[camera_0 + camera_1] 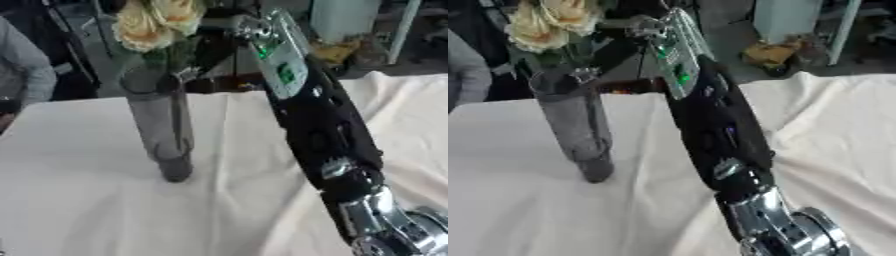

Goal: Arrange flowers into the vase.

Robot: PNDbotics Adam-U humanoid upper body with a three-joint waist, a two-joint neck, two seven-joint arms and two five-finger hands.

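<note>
the right hand [645,27] is reaching up at the end of the black and silver right arm [319,130], which is crossing the scene from the lower right corner toward the top. whether its fingers are curled or straight cannot be told, since the hand is mostly hidden behind its own wrist. it is sitting just beside the pale yellow flowers [157,20], at the height of the vase's mouth. the flowers are standing in the tall grey vase [162,125], which is resting upright on the cream tablecloth [87,200], left of the arm.
</note>
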